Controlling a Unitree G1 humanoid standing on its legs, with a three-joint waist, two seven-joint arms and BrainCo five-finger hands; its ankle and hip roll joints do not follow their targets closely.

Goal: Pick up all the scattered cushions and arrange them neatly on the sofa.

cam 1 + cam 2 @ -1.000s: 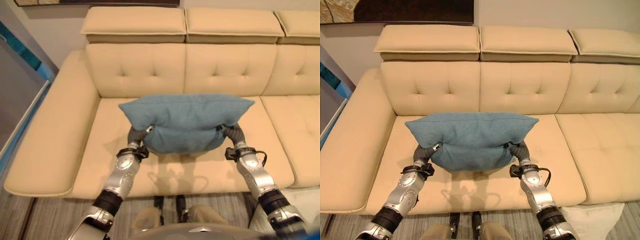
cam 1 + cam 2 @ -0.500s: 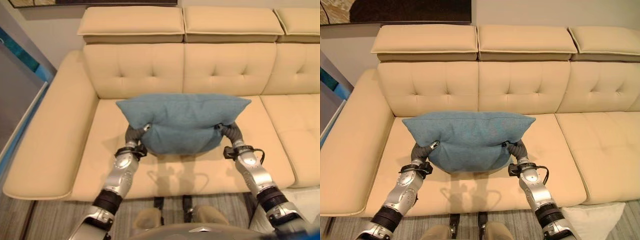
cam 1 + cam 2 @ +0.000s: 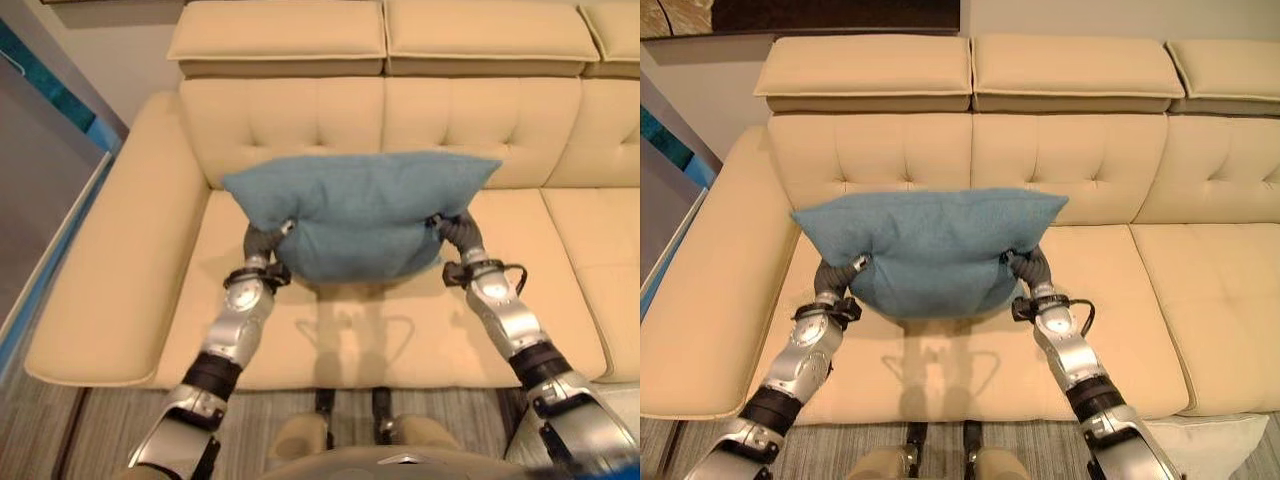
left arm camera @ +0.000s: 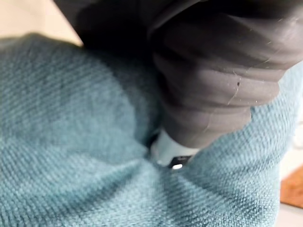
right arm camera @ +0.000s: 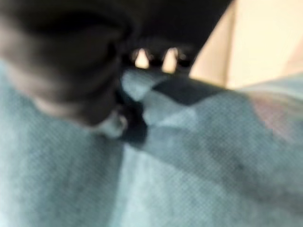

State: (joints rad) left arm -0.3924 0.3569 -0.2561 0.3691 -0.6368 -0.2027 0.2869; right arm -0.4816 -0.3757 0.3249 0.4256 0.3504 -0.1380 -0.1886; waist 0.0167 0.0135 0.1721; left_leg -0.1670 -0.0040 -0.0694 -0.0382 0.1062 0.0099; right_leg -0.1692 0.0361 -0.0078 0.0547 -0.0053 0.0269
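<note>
We are holding the soft teal-blue fabric cushion (image 3: 362,213) up in the air between both hands, above the seat of the cream tufted leather sofa (image 3: 130,260) and just in front of its backrest, toward the sofa's left-arm end. The cushion's long axis is running left to right, parallel to the backrest, so the coming move is, in our judgement, a forward carry to lean it there. Our left hand (image 3: 262,240) is pressing into the cushion's lower left side and our right hand (image 3: 455,231) into its lower right, equally near. The fingers of both are sinking into the fabric, so we cannot tell how far they are curled.
</note>
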